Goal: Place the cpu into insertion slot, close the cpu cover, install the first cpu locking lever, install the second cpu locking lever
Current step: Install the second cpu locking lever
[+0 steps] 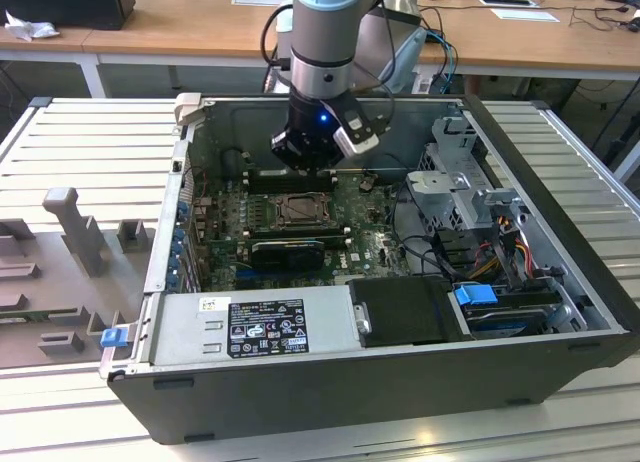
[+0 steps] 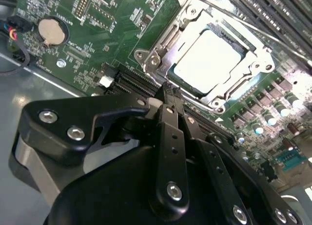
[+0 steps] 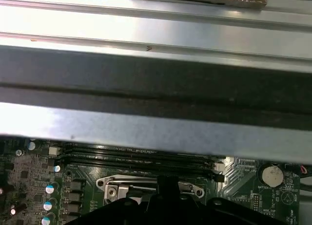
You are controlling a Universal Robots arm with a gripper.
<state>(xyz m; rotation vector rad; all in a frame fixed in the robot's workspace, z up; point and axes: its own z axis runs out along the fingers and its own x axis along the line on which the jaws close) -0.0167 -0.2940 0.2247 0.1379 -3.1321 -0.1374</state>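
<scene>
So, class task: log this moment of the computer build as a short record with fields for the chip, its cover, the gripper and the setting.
cpu: pale square chip seated in the insertion slot
cpu cover: metal frame lying down around the chip
gripper: fingers together, holding nothing, poised beside the socket
setting: open computer case on a slatted table

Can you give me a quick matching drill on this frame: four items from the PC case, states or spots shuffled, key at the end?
Items:
1. cpu
2. cpu cover
3. gripper
4. coin cell battery

States or places:
A. round, silver, seated on the green board away from the socket
B. pale square seated inside the insertion slot
C. black fingers together, tips just off the socket's edge
D. grey metal frame lying flat around the chip

Pairs: 1-B, 2-D, 3-C, 4-A
</scene>
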